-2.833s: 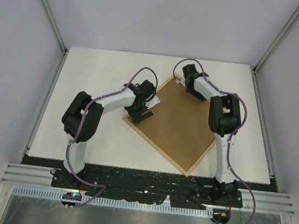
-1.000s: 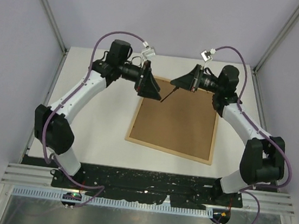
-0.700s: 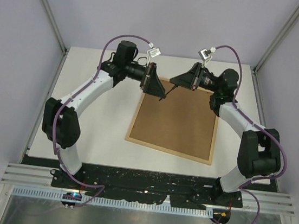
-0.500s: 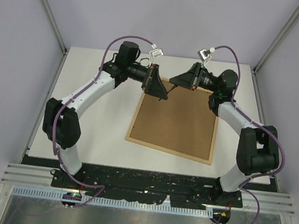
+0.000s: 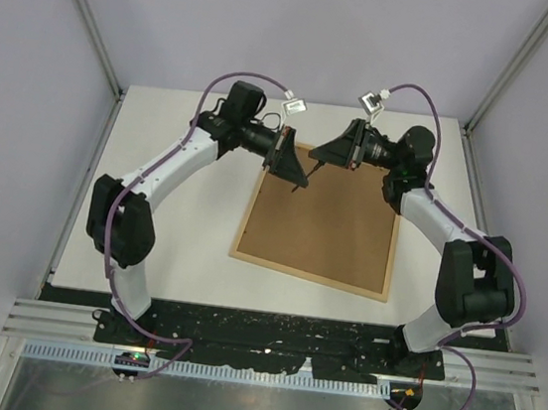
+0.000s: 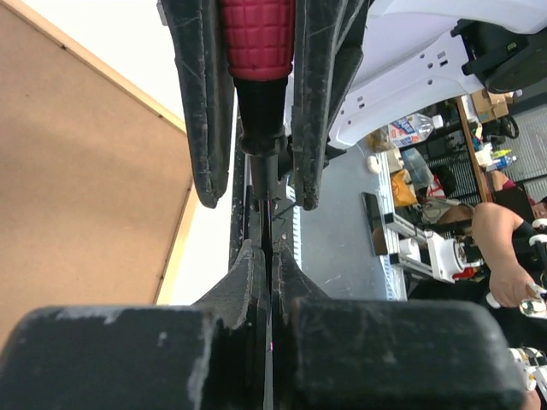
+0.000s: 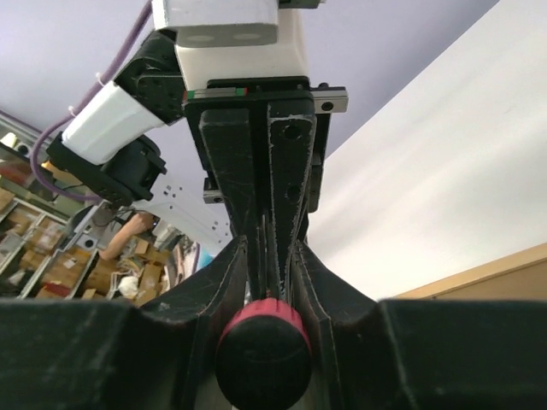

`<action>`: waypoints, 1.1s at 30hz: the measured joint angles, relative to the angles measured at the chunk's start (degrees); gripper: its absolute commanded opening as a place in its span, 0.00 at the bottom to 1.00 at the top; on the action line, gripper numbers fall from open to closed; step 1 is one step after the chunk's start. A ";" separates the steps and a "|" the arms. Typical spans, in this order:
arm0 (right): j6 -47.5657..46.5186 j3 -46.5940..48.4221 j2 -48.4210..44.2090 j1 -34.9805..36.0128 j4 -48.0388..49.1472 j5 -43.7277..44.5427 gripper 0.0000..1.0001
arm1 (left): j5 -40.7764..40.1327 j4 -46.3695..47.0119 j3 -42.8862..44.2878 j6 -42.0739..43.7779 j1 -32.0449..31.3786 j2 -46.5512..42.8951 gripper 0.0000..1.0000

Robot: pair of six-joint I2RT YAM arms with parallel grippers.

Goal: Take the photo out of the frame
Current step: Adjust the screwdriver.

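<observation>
The frame (image 5: 321, 226) lies back up on the white table, its brown fibreboard panel (image 6: 77, 196) showing inside a light-wood rim (image 6: 175, 256). The photo is hidden under that panel. Both grippers meet above the frame's far left corner. My right gripper (image 5: 321, 161) (image 7: 269, 249) is shut on the red-and-black handle (image 7: 261, 350) (image 6: 256, 34) of a screwdriver. Its thin dark shaft (image 6: 261, 175) runs into my left gripper (image 5: 299, 178) (image 6: 267, 256), which is shut on it. The right gripper's fingers (image 6: 201, 102) flank the handle.
The white table (image 5: 174, 203) ends at purple walls on the far side and both sides. A black base rail (image 5: 269, 329) runs along the near edge. Purple cables (image 5: 408, 91) loop above both wrists.
The left arm has swung right toward the right gripper. Its jaws went from wide open to shut on the screwdriver shaft. The right gripper rose high and turned far round. Before that, the frame lay diagonally.
</observation>
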 measured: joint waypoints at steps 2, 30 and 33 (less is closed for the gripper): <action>-3.56 0.42 -0.96 0.00 -4.15 -0.57 0.49 | -0.63 -6.80 3.61 3.98 -0.09 1.18 0.00; -75.28 20.94 -3.19 5.42 -89.39 -4.28 0.38 | -10.51 -53.96 25.99 43.78 -4.22 9.92 0.00; -77.15 20.94 -3.04 5.44 -91.03 -3.96 0.23 | -11.13 -54.18 25.99 44.06 -4.37 10.16 0.00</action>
